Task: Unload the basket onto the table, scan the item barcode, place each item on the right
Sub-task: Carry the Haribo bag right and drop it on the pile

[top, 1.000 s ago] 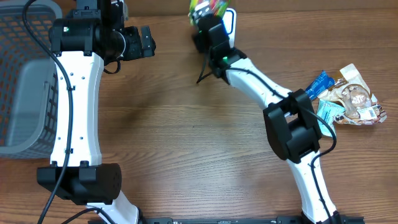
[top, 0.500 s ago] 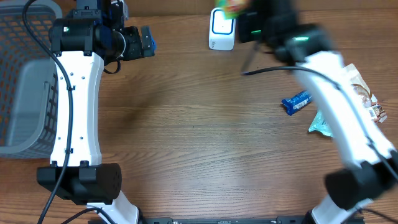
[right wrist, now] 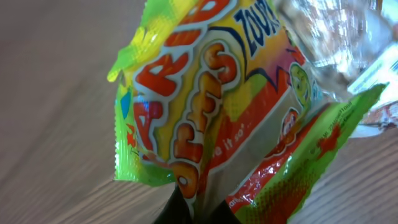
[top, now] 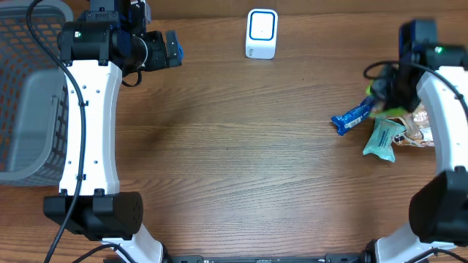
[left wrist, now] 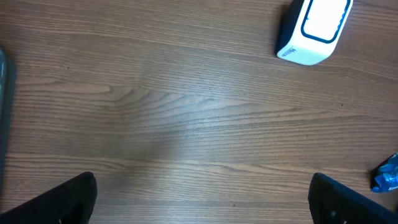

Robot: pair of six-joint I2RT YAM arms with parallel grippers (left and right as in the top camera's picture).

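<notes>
- Right claw (right wrist: pixel 194 209): clamped on gummy candy bag (right wrist: pixel 211 106) at its edge; the bag juts beyond the fingertips, near snack packets (top: pixel 382 139).
- Hazard: the thin edge pinch may slip, or the bag may snag the packets.
- Left claw (left wrist: pixel 199 199): spread, empty; barcode scanner (left wrist: pixel 314 31) ahead, to the right.

We see a candy bag (right wrist: pixel 217 118) filling most of the frame, bright green at the edges with yellow and orange lettering. It is tilted and crinkled, and our right gripper (right wrist: pixel 198 210) pinches its lower edge between dark tips. Behind it lie the wooden table (right wrist: pixel 56 93) and, upper right, a clear wrapper (right wrist: pixel 336 43).
</notes>
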